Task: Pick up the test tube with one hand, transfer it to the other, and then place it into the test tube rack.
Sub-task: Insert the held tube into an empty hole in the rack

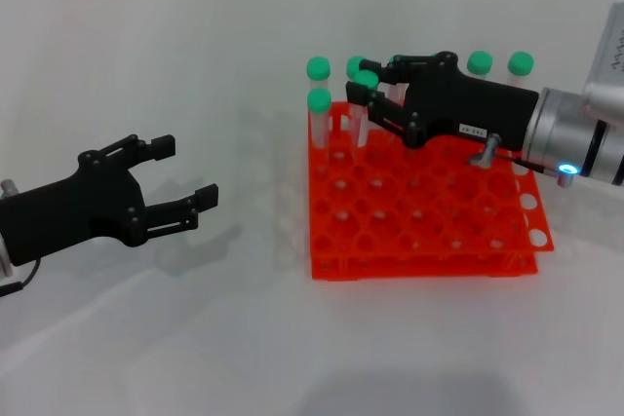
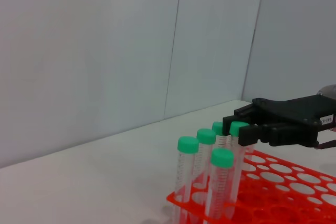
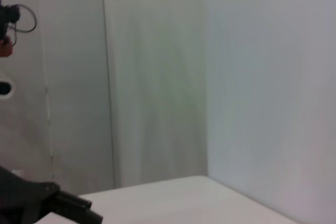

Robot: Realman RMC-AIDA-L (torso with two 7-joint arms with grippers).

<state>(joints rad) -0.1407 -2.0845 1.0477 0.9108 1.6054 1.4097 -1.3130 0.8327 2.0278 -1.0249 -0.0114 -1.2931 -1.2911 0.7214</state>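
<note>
My right claw (image 1: 363, 94) reaches over the far left part of the orange rack (image 1: 429, 250), its fingers closed on a green-capped tube (image 1: 366, 104) that stands upright in a far hole. Other capped tubes crowd close: two to its left (image 1: 319, 102) and more along the far row (image 1: 520, 64), partly hidden behind my wrist. My left claw (image 1: 185, 180) hovers over the white table (image 1: 146, 338), well left of the rack, fingers spread apart and holding nothing.

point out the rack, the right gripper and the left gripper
rack (image 1: 429, 241): head view, bare top grid near its front.
right gripper (image 1: 363, 96): head view, midway between its fingertips, at a green-capped tube.
left gripper (image 1: 185, 174): head view, the gap between its spread fingertips.
</note>
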